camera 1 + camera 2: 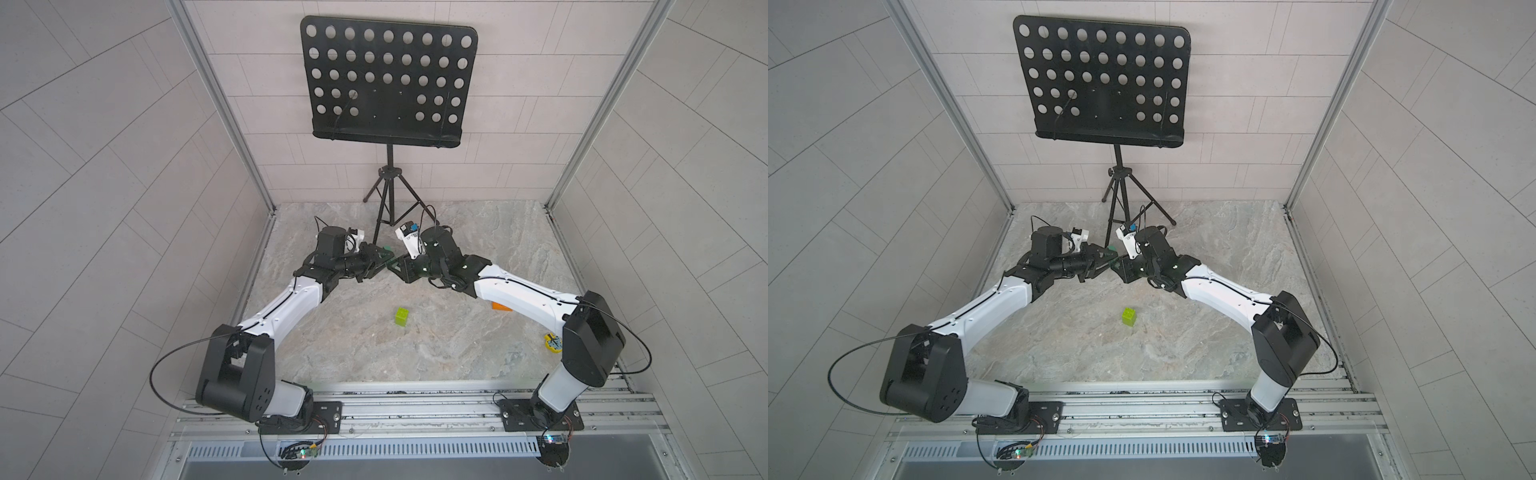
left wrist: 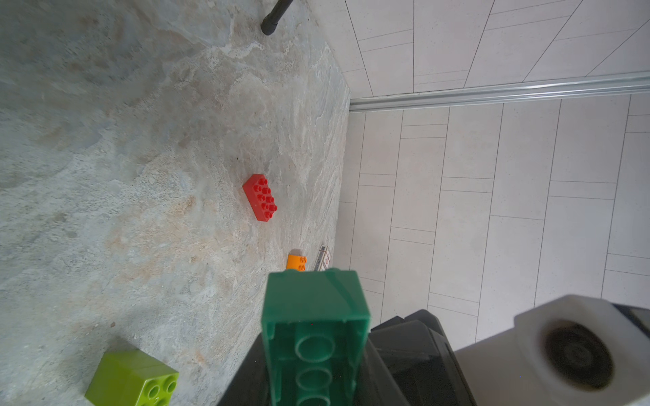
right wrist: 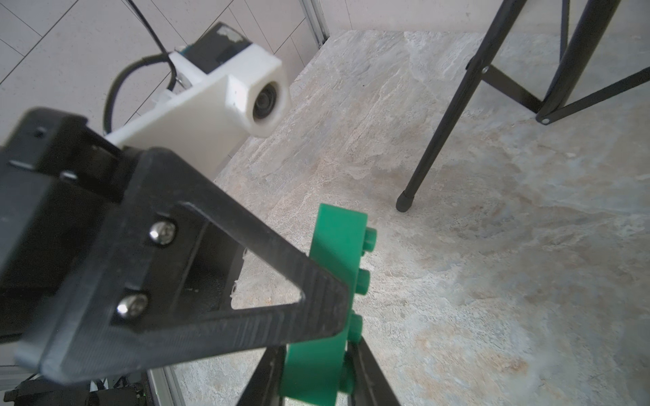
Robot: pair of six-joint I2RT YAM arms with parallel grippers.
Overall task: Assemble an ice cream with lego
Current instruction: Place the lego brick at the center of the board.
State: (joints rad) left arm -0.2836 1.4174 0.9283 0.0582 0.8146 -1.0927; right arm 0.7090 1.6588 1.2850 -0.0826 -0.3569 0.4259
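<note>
Both grippers meet above the back middle of the table around one dark green brick [image 1: 387,251] [image 1: 1111,250]. In the left wrist view the dark green brick [image 2: 313,309] shows its hollow underside, and my left gripper [image 2: 314,351] is shut on it. In the right wrist view my right gripper [image 3: 316,355] is shut on the lower end of the same brick [image 3: 334,253], studs facing away from the left finger. A lime-green brick [image 1: 402,317] [image 1: 1129,316] [image 2: 132,379] stands at mid-table. The red brick [image 2: 260,197] and the orange piece [image 2: 296,262] [image 1: 500,306] lie on the table, further right.
A black music stand [image 1: 388,83] stands at the back, its tripod leg [image 3: 436,140] close behind the grippers. A yellow round object [image 1: 552,344] sits by the right arm's elbow. A white printed card [image 2: 322,258] lies near the orange piece, by the right wall.
</note>
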